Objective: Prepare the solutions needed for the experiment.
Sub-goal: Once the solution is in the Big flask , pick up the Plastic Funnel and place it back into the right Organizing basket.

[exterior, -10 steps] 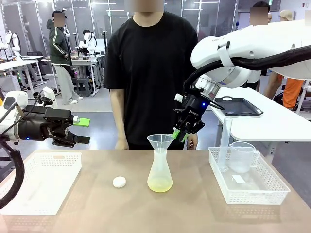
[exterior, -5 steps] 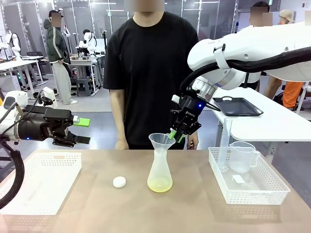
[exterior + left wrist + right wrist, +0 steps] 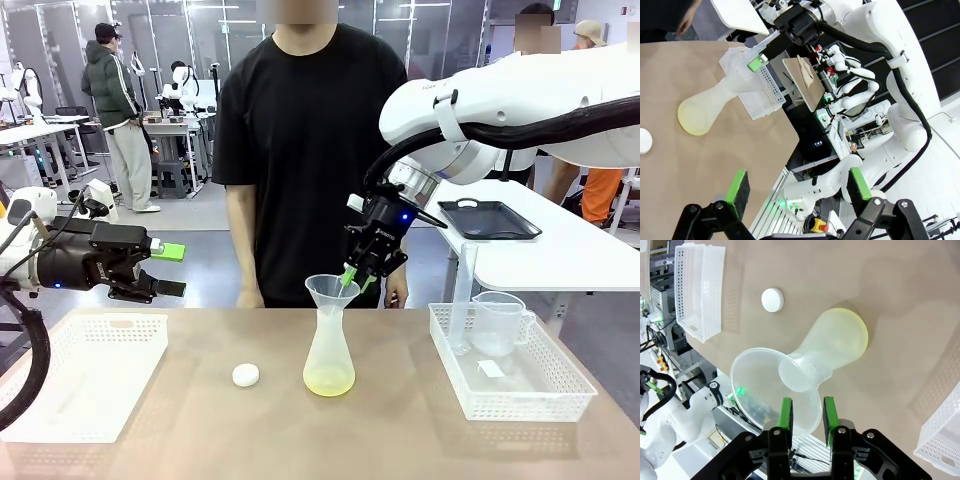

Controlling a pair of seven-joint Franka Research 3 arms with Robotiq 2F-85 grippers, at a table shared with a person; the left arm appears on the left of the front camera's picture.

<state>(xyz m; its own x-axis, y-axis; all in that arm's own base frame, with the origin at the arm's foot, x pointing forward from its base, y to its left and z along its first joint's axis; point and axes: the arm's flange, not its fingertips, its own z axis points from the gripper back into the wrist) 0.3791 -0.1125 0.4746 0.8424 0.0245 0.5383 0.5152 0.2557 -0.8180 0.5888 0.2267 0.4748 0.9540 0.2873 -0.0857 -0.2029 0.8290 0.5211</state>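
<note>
The frosted conical flask [image 3: 328, 345] stands mid-table with a little pale yellow-green solution [image 3: 328, 381] in its base and a clear funnel [image 3: 330, 291] in its neck. My right gripper [image 3: 352, 279] hangs at the funnel's far right rim. In the right wrist view its green pads [image 3: 786, 412] stand narrowly apart, straddling the funnel's [image 3: 765, 385] rim above the flask [image 3: 837, 342], so this gripper [image 3: 807, 412] is open. My left gripper [image 3: 170, 268] is open and holds nothing, in the air above the table's left end. In the left wrist view it [image 3: 799, 186] is far from the flask [image 3: 700, 112].
A small white cap [image 3: 245, 375] lies left of the flask. A white basket [image 3: 90, 400] sits at the left. Another basket [image 3: 520, 400] at the right holds a clear measuring jug [image 3: 497, 322]. A person in a black shirt [image 3: 310, 150] stands close behind the table.
My right gripper has moved slightly left, at the funnel's rim. The flask, funnel and left arm have stayed put.
</note>
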